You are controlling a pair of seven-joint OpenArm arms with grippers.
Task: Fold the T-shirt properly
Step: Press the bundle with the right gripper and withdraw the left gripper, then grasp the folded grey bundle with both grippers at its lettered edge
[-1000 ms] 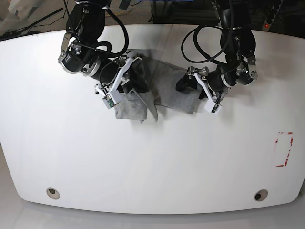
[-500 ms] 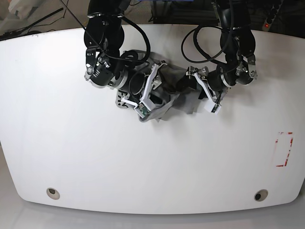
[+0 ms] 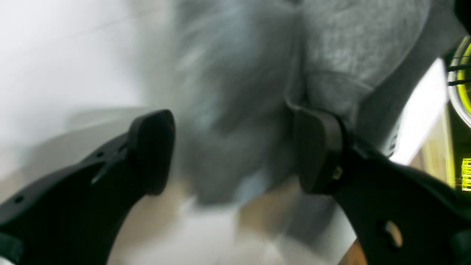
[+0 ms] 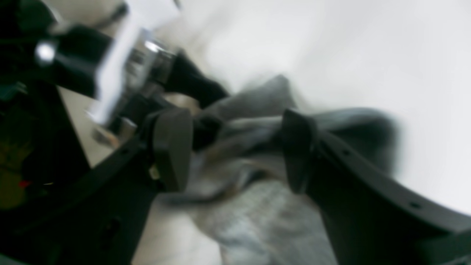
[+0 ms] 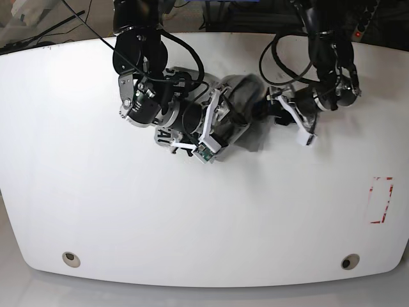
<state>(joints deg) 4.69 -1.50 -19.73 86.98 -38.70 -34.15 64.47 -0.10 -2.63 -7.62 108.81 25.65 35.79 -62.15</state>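
Note:
The grey T-shirt (image 5: 248, 135) lies bunched into a small heap at the back middle of the white table (image 5: 192, 211), with both arms over it. My right gripper (image 5: 223, 118) hangs over the heap's middle. In the blurred right wrist view it (image 4: 235, 147) stands open, with T-shirt cloth (image 4: 257, 209) under and between the fingers. My left gripper (image 5: 263, 114) is at the heap's right side. It (image 3: 235, 154) is open, one finger pad (image 3: 316, 147) touching a fold of the T-shirt (image 3: 331, 44).
A red-marked rectangle (image 5: 381, 199) sits near the table's right edge. Two round holes (image 5: 71, 258) (image 5: 349, 261) lie near the front corners. Cables and dark equipment stand behind the table's back edge.
My right arm has swung rightward, carrying the T-shirt's left side over onto the rest, and its jaws have opened. The spread cloth is now a tighter heap. The left arm has shifted slightly right.

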